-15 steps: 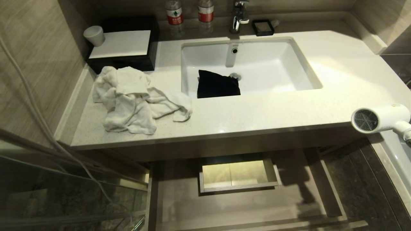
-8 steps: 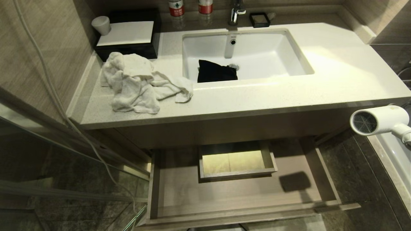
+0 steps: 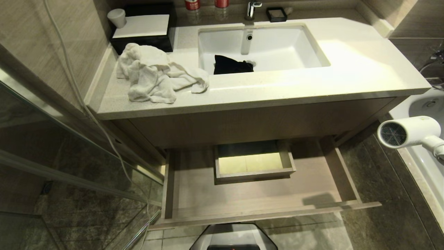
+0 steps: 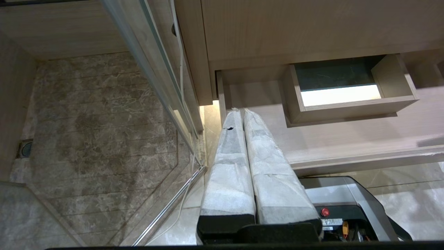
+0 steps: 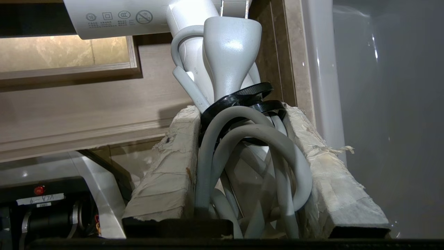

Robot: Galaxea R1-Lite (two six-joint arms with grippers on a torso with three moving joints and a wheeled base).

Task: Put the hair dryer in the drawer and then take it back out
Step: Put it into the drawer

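The white hair dryer (image 3: 409, 132) hangs in the air at the far right, below the counter edge and to the right of the drawer, its dark mesh grille facing the drawer side. My right gripper (image 5: 239, 110) is shut on the hair dryer (image 5: 229, 52) at its handle and bundled cord; the gripper itself lies outside the head view. The wide beige drawer (image 3: 194, 194) stands pulled out under the vanity, with a boxed notch (image 3: 253, 163) at its back. My left gripper (image 4: 242, 110) is shut on nothing, parked low by the drawer's (image 4: 347, 139) left front corner.
On the counter lie a crumpled white towel (image 3: 152, 74), a black box with a white top (image 3: 142, 31) and a cup (image 3: 117, 17). A black cloth (image 3: 230, 65) lies in the sink (image 3: 319, 52). A bathtub (image 3: 423, 104) is at right, a glass partition (image 3: 69, 156) at left.
The head view has sunk: the counter slid up the picture and the whole drawer now shows. The held hair dryer has hardly moved; it only looks lower against the counter.
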